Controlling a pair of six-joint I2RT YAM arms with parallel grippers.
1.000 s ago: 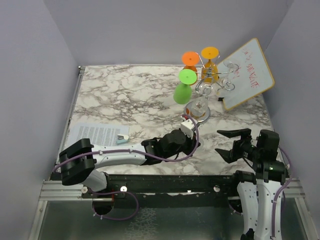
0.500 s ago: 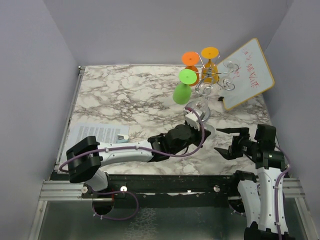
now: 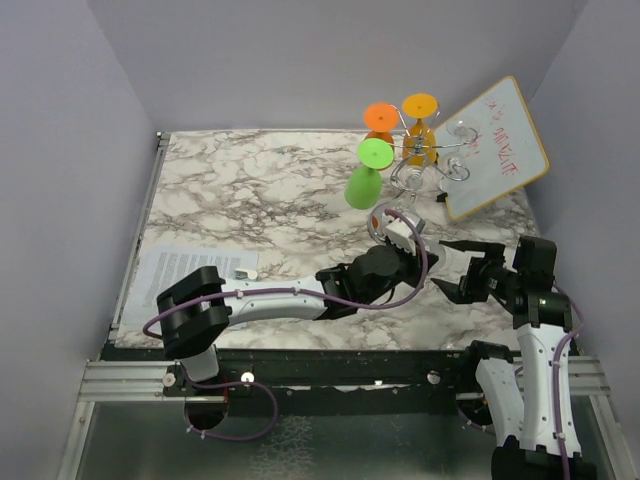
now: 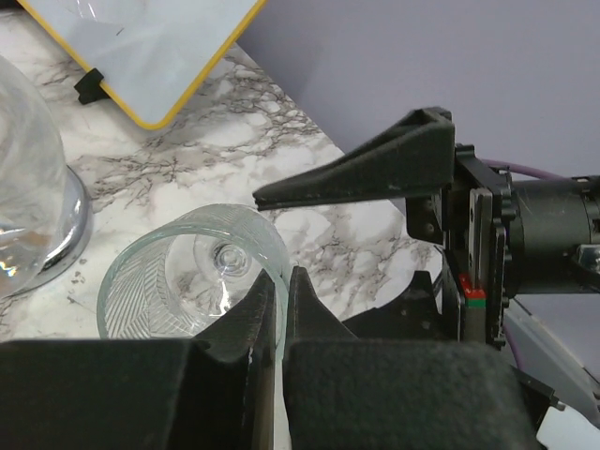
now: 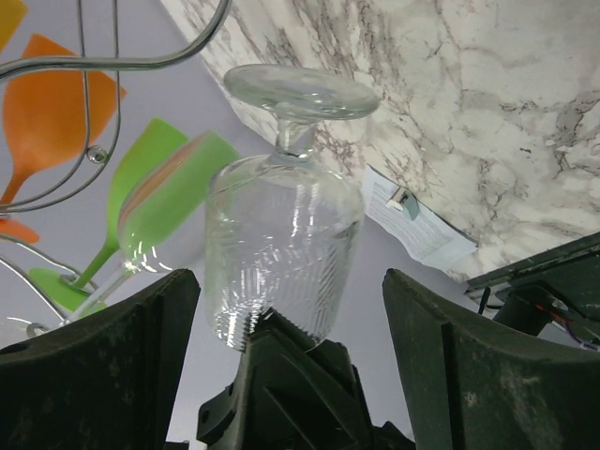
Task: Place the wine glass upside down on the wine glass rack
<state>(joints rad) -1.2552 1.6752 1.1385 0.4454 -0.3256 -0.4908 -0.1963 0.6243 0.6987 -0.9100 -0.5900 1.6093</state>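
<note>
A clear ribbed wine glass (image 3: 386, 222) is held in the air by my left gripper (image 3: 394, 240), whose fingers are shut on its rim (image 4: 272, 305). In the right wrist view the glass (image 5: 281, 253) shows foot up, bowl down, directly between my right gripper's (image 5: 289, 281) spread fingers. My right gripper (image 3: 458, 268) is open and empty, just right of the glass. The silver wire wine glass rack (image 3: 425, 152) stands behind, with a green glass (image 3: 368, 175) and two orange glasses (image 3: 415, 120) hanging upside down on it.
A yellow-framed whiteboard (image 3: 495, 145) leans tilted right of the rack. A printed paper sheet (image 3: 195, 268) lies at the front left. The rack's shiny disc base (image 4: 73, 217) is close to the left of the held glass.
My left arm has carried the glass to the right, away from the rack's base and toward my right gripper. The right gripper has shifted slightly and stayed open.
</note>
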